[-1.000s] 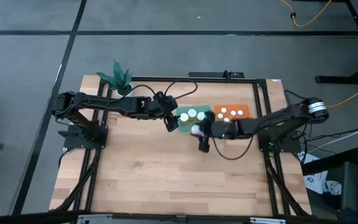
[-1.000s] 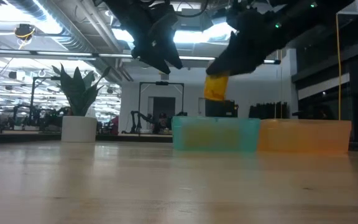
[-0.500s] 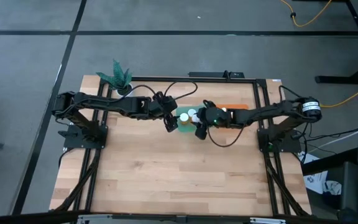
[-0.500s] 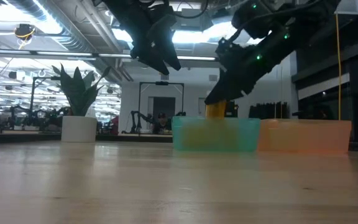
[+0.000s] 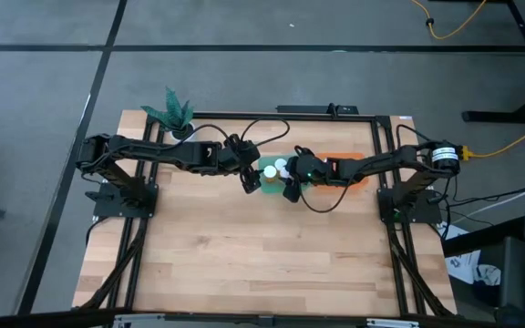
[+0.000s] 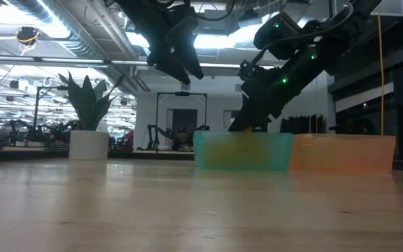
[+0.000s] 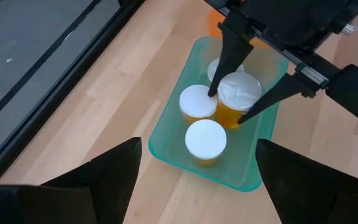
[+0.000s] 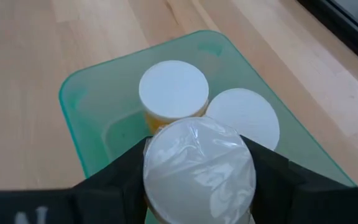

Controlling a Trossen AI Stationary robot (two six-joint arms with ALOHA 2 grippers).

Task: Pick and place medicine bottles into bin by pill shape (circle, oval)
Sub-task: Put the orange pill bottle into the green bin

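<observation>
A green bin (image 7: 173, 134) holds three amber medicine bottles with white caps (image 7: 206, 138), standing upright on its floor. My right gripper (image 5: 290, 189) is shut on a fourth bottle (image 7: 238, 93), lowered into the bin among them; its cap fills the right wrist view (image 8: 199, 168). An orange bin (image 5: 352, 160) with more bottles stands just right of the green one. My left gripper (image 7: 197, 186) is open and empty, hovering above the green bin's left side (image 5: 249, 178). My right gripper pinches the bottle between its two fingers (image 7: 230, 59), one on each side at the cap and neck (image 8: 160, 146). The fingers slant down from the table's right side. The bottle is upright inside the green bin; I cannot tell whether its base touches the floor.
A white pot with a green plant (image 5: 171, 114) stands at the table's far left corner. The two bins sit side by side at the far middle (image 6: 242, 150). Bare wooden tabletop (image 5: 244, 255) spreads toward the near edge.
My right gripper has carried the bottle toward the table's far edge and down, from above the green bin's near side into the bin. The bottle has stayed upright in the hold.
</observation>
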